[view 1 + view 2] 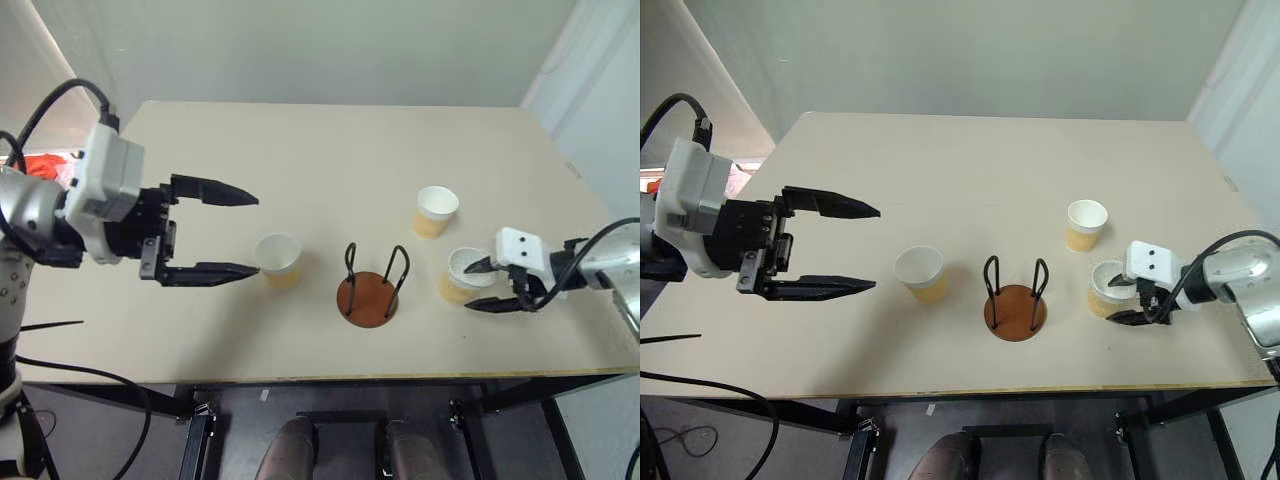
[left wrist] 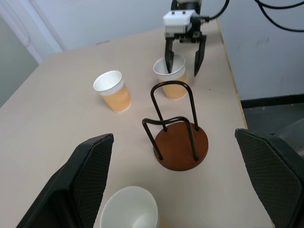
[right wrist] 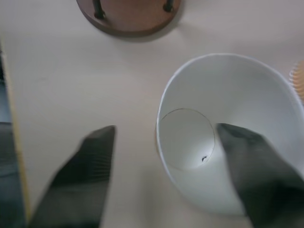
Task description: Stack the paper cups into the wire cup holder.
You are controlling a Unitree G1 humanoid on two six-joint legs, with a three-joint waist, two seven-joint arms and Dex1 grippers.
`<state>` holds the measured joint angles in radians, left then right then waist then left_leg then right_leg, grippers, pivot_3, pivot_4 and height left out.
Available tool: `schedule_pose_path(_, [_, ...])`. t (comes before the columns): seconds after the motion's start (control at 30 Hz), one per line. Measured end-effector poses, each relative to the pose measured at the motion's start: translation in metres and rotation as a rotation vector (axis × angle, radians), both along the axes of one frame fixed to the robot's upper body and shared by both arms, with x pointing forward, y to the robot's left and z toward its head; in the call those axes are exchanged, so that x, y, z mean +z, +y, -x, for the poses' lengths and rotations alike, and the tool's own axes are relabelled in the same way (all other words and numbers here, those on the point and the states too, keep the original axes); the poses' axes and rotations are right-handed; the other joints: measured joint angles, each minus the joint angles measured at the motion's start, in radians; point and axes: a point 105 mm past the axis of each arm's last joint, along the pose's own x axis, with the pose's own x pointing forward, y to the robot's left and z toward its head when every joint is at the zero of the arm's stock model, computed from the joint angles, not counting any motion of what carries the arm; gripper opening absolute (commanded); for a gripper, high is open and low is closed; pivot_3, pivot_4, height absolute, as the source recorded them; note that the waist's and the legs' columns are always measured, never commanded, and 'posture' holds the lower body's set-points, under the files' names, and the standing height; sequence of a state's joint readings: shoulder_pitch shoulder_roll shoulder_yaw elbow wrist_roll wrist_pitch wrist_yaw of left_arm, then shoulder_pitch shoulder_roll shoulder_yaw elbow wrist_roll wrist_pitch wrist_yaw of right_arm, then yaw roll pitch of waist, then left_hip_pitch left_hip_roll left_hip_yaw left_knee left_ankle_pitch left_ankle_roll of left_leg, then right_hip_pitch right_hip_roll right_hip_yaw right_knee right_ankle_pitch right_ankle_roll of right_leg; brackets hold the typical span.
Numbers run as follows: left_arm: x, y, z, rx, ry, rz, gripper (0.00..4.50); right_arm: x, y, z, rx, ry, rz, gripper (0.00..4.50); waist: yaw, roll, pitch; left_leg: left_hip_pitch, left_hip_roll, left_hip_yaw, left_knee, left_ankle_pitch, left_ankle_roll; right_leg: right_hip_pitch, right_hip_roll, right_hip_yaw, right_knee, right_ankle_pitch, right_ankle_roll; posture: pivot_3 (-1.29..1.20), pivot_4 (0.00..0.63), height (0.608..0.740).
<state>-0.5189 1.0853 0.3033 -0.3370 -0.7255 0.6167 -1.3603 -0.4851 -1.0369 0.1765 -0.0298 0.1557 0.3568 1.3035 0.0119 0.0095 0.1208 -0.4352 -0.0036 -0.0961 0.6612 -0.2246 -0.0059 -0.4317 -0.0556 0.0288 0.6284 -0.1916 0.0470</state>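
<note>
The wire cup holder (image 1: 369,291) stands upright on the worktop (image 1: 330,160), close to the middle of the front edge. Its brown disc base carries two black wire loops, and no cup is inside it.

Three paper cups stand upright on the worktop, mouth up. One cup (image 1: 278,259) is just to the left of the holder, a little apart from it. A second cup (image 1: 435,211) stands to the right of the holder and farther from the front edge. The third cup (image 1: 463,275) is to the right of the holder, nearer to the front edge and not far from the right edge.

The right gripper (image 1: 484,285) is at this third cup. Its two fingers are apart and they straddle the wall of the cup: one finger (image 3: 256,166) reaches down inside the white mouth, and the other finger (image 3: 83,175) is outside the cup, on the side toward the front edge. In the right wrist view a gap shows between the outer finger and the cup wall, so the fingers are not yet clamped on it. The cup stands on the worktop.

The left gripper (image 1: 238,234) hovers over the left part of the worktop, pointing toward the right. Its fingers are spread wide and hold nothing. The tip of the lower finger (image 1: 215,270) is well higher than the left cup, while the other finger is above and behind it.
</note>
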Motion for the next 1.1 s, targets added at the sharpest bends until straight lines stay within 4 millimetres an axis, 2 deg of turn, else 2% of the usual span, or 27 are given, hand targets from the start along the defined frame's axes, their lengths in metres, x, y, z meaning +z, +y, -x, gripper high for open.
schedule_pose_path(0.2, [-0.001, -0.004, 0.002, -0.006, 0.000, 0.007, 4.50, 0.001, 0.006, -0.002, 0.011, -0.004, -0.021, 0.22, 0.001, 0.000, 0.000, 0.000, 0.000, 0.000, 0.000, -0.001, -0.001, 0.000, 0.000, 0.000, 0.000, 0.000, 0.000, 0.00, 0.150, 0.740])
schedule_pose_path(0.23, [-0.001, -0.004, 0.001, -0.004, 0.001, 0.009, 4.50, 0.001, 0.007, -0.002, 0.020, 0.002, -0.027, 0.01, 0.000, 0.000, 0.000, 0.000, 0.000, 0.000, 0.000, -0.001, -0.001, 0.000, 0.000, 0.000, 0.000, 0.000, 0.000, 0.00, 0.150, 0.740])
schedule_pose_path(0.3, [-0.001, -0.004, 0.001, -0.002, 0.001, 0.012, 4.50, 0.005, 0.010, -0.001, 0.035, 0.011, -0.040, 0.01, 0.000, 0.000, 0.000, 0.000, 0.000, 0.000, 0.000, -0.001, -0.001, 0.000, 0.000, 0.000, 0.000, 0.000, -0.001, 0.00, 0.150, 0.740])
schedule_pose_path(0.37, [0.000, -0.003, 0.001, 0.000, 0.001, 0.009, 4.50, 0.018, 0.016, 0.001, 0.075, 0.008, -0.074, 0.01, 0.000, 0.000, 0.000, -0.001, 0.000, 0.000, 0.000, -0.001, -0.002, -0.001, 0.000, 0.000, 0.000, 0.000, -0.001, 0.00, 0.150, 0.740])
schedule_pose_path(0.47, [-0.001, 0.001, 0.001, 0.018, 0.008, -0.013, 4.50, 0.063, 0.028, 0.000, 0.165, -0.057, -0.135, 0.01, -0.002, 0.003, 0.002, -0.002, -0.001, 0.000, -0.001, -0.001, -0.003, -0.003, 0.001, 0.001, 0.001, 0.000, -0.001, 0.00, 0.150, 0.740])
schedule_pose_path(0.5, [-0.001, 0.002, 0.001, 0.022, 0.009, -0.016, 4.50, 0.093, 0.035, 0.000, 0.220, -0.127, -0.155, 0.01, -0.004, 0.003, 0.002, -0.001, 0.000, 0.000, -0.003, 0.000, -0.003, -0.004, 0.001, 0.002, 0.001, -0.001, -0.003, 0.00, 0.150, 0.740])
schedule_pose_path(0.53, [-0.001, 0.002, 0.001, 0.022, 0.010, -0.017, 4.50, 0.105, 0.038, 0.001, 0.242, -0.162, -0.163, 0.01, -0.004, 0.003, 0.002, -0.001, 0.000, 0.000, -0.004, 0.000, -0.003, -0.004, 0.002, 0.002, 0.001, -0.002, -0.004, 0.00, 0.150, 0.740])
schedule_pose_path(0.57, [-0.004, 0.004, 0.001, 0.029, 0.017, -0.023, 4.50, 0.130, 0.048, 0.004, 0.302, -0.223, -0.189, 0.01, -0.005, 0.002, 0.001, 0.000, 0.001, 0.000, -0.005, 0.000, -0.004, -0.004, 0.002, 0.001, 0.001, -0.002, -0.005, 0.00, 0.150, 0.740])
schedule_pose_path(0.63, [-0.007, 0.005, -0.001, 0.037, 0.024, -0.029, 4.50, 0.155, 0.069, 0.011, 0.418, -0.286, -0.239, 0.01, -0.008, 0.001, 0.001, 0.001, 0.002, -0.001, -0.009, 0.002, -0.005, -0.005, 0.004, 0.000, 0.002, -0.004, -0.009, 0.00, 0.150, 0.740])
schedule_pose_path(0.67, [-0.008, 0.006, -0.001, 0.042, 0.023, -0.032, 4.50, 0.159, 0.078, 0.015, 0.471, -0.286, -0.261, 0.01, -0.008, 0.000, 0.000, 0.001, 0.003, -0.002, -0.010, 0.002, -0.006, -0.006, 0.004, -0.001, 0.002, -0.005, -0.010, 0.00, 0.150, 0.740])
schedule_pose_path(0.73, [-0.010, 0.008, -0.004, 0.062, 0.024, -0.039, 4.50, 0.157, 0.095, 0.020, 0.560, -0.254, -0.294, 0.01, -0.009, -0.001, -0.001, 0.001, 0.004, -0.002, -0.013, 0.003, -0.008, -0.007, 0.004, -0.001, 0.003, -0.006, -0.012, 0.00, 0.150, 0.740])
schedule_pose_path(0.87, [-0.013, 0.008, -0.004, 0.071, 0.027, -0.043, 4.50, 0.133, 0.116, 0.018, 0.634, -0.186, -0.264, 0.01, -0.005, -0.001, 0.000, -0.001, 0.004, -0.002, -0.014, 0.005, -0.011, -0.013, 0.003, -0.002, 0.011, -0.008, -0.017, 0.00, 0.150, 0.740])
schedule_pose_path(0.97, [-0.016, 0.011, -0.002, 0.092, 0.038, -0.053, 4.50, 0.120, 0.118, 0.016, 0.635, -0.169, -0.235, 0.01, -0.004, -0.001, 0.000, 0.000, 0.004, -0.002, -0.014, 0.005, -0.012, -0.013, 0.003, -0.002, 0.014, -0.010, -0.020, 0.00, 0.150, 0.740])
schedule_pose_path(1.1, [-0.018, 0.013, 0.000, 0.117, 0.038, -0.059, 4.50, 0.114, 0.115, 0.017, 0.651, -0.153, -0.214, 0.01, -0.006, -0.001, 0.000, 0.000, 0.004, -0.002, -0.015, 0.004, -0.013, -0.013, 0.003, -0.002, 0.014, -0.010, -0.020, 0.00, 0.150, 0.740])
